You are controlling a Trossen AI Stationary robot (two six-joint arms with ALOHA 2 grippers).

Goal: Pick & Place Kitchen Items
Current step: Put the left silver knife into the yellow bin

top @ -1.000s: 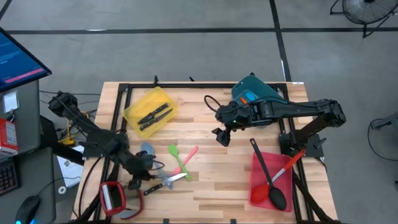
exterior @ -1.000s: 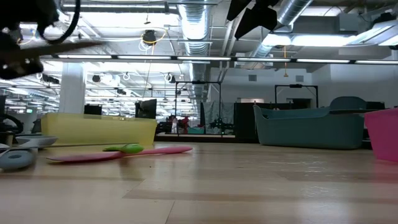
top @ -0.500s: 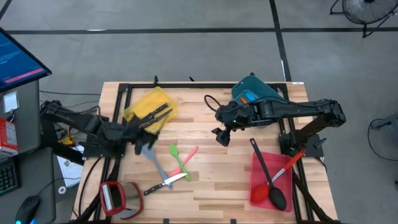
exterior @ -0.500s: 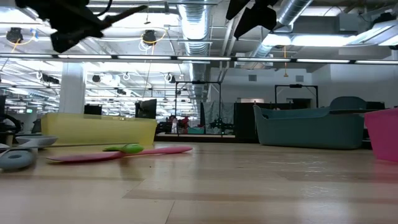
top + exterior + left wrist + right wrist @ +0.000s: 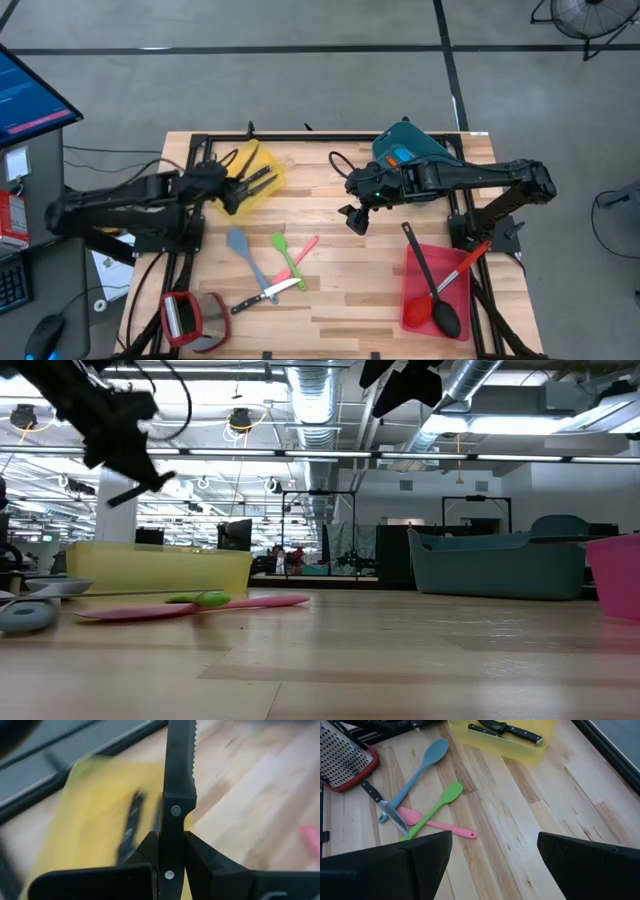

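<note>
Knife (image 5: 176,780) (serrated, black-handled) clamped in left gripper (image 5: 170,851), blade pointing ahead over yellow bin (image 5: 100,805).

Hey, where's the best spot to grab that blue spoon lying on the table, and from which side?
Grip the blue spoon at the middle of its handle, coming straight down from above with the jaws across the handle's width. It lies flat, so a side approach would likely not fit. The bowl is wide, and the handle's end meets the knife. Mid-handle looks clear of the green spatula.
</note>
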